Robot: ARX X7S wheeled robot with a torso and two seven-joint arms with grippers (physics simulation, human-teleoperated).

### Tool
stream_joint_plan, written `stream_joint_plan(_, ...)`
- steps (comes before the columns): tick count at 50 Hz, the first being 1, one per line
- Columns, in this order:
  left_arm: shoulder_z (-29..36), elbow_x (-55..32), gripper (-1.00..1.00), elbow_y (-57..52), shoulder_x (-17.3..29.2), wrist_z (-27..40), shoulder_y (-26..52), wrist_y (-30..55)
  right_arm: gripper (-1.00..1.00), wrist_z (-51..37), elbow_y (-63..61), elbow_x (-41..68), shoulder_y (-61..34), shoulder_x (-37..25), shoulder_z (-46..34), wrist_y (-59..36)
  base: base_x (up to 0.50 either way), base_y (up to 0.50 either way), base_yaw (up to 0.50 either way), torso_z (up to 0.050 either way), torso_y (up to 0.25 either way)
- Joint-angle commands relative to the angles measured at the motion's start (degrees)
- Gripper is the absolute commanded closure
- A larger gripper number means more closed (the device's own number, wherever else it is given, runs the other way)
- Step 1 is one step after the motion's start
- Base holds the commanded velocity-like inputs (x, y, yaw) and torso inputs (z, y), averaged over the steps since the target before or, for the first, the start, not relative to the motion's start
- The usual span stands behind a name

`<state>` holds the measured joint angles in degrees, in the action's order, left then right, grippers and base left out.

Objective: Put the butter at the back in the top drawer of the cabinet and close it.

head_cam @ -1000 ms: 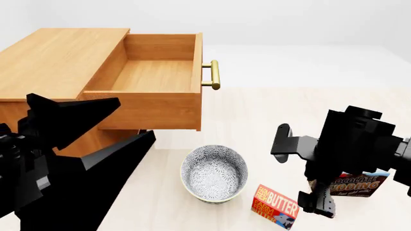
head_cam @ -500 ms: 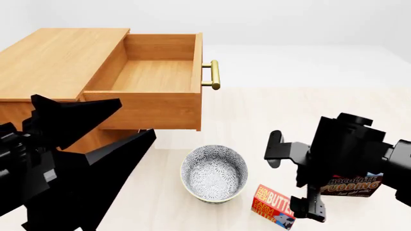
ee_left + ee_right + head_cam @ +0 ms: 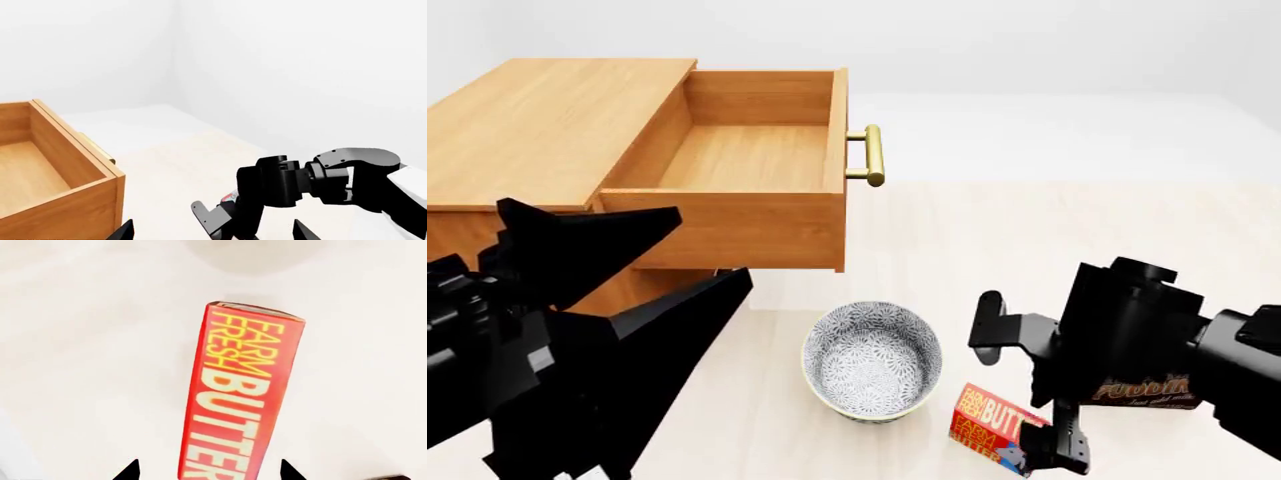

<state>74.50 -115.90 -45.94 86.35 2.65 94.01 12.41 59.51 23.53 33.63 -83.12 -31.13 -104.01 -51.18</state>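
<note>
Butter carton (image 3: 994, 427) lies lower right of the head view, beside the speckled bowl (image 3: 872, 360). Right gripper (image 3: 208, 471) is spread, its fingers straddling the carton. Judged light, rigid, smooth; grip the long side faces. Left gripper is open and empty.

Robot body as rendered. The left arm (image 3: 547, 340) is built of matte black, flat-faced angular shells with sharp wedge-shaped edges and almost no surface shading. The right arm (image 3: 1174, 350) is likewise black, made of blocky housings with a rounded bracket plate projecting from its side. In the left wrist view, the right arm shows stacked black cylindrical joint segments, a dark grey rounded cover and a white link section behind it. The right gripper (image 3: 208, 471) ends in two black pointed fingertips (image 3: 130, 471). No cables, screws or markings can be made out.
</note>
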Motion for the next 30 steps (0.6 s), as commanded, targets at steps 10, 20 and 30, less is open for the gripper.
stream_joint_plan(10, -0.04, 0.27, -1.0, 0.44, -0.49, 0.08, -0.81, 0.06, -1.0, 0.38, 3.29, -0.09, 3.7, 0.56, -0.54, 2.26, 0.0, 0.0, 0.0, 0.0, 0.0)
stream_joint_plan(20, -0.12, 0.31, -1.0, 0.61, -0.64, 0.1, -1.16, -0.01, -1.0, 0.38, 4.1, -0.47, 4.37, 0.84, -1.29, 1.81, 0.0, 0.0, 0.0, 0.0, 0.0)
stream_joint_plan(30, -0.21, 0.4, -1.0, 0.73, -0.76, 0.1, -1.48, -0.1, -1.0, 0.03, 4.35, -0.69, 4.64, 0.93, -1.65, 1.24, 0.0, 0.0, 0.0, 0.0, 0.0)
